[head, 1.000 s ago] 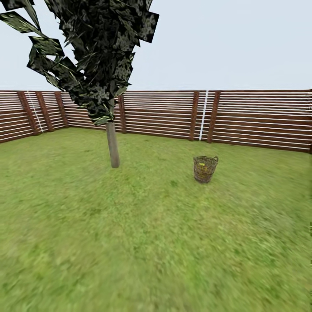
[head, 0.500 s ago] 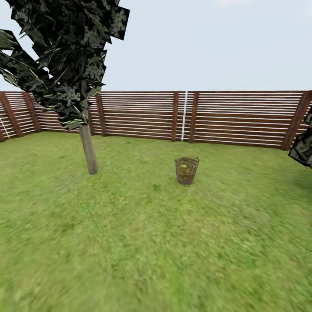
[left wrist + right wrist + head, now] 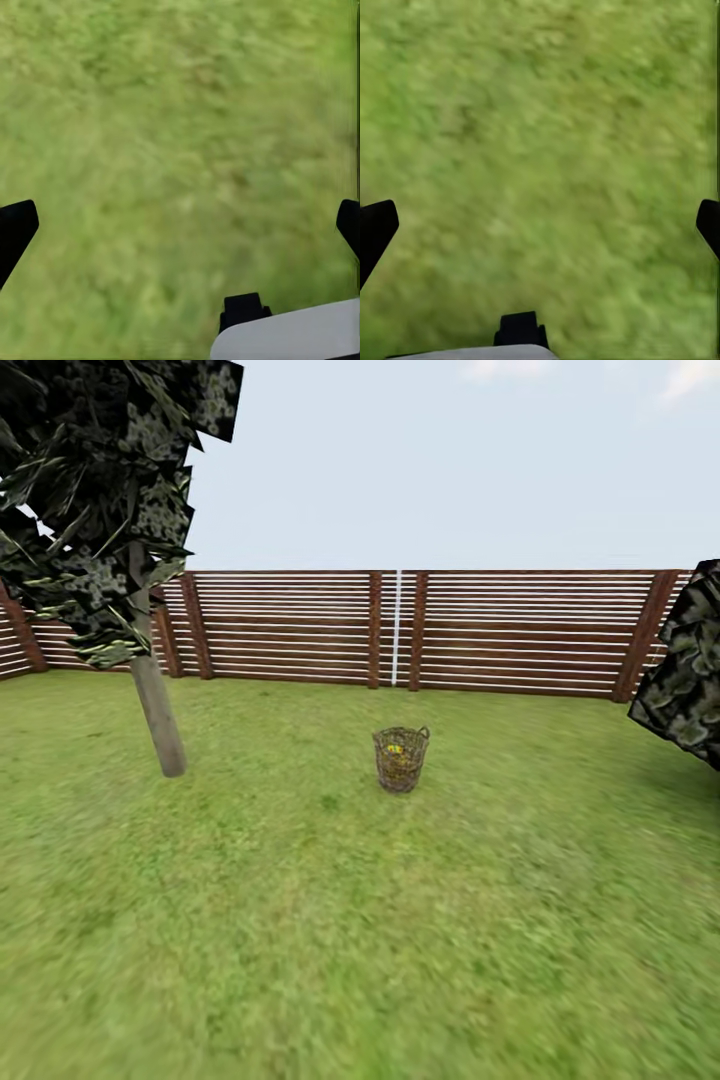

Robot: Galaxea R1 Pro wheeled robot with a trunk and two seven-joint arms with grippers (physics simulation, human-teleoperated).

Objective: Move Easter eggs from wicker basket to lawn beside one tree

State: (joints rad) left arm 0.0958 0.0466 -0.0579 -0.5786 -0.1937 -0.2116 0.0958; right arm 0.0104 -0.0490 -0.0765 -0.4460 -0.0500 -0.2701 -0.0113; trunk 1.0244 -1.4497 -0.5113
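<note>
The small round brown wicker basket stands upright mid-lawn, yellow showing through its open weave; the eggs inside are too small to count. Wide mottled green lawn lies open between camera and basket. To the left, well apart from the basket, rises the tree with its smooth grey-brown trunk. The brown slatted wooden fence closes the far edge, and dark foliage intrudes at the right edge. Left gripper and right gripper both hang over grass, fingers spread wide, holding nothing.
</note>
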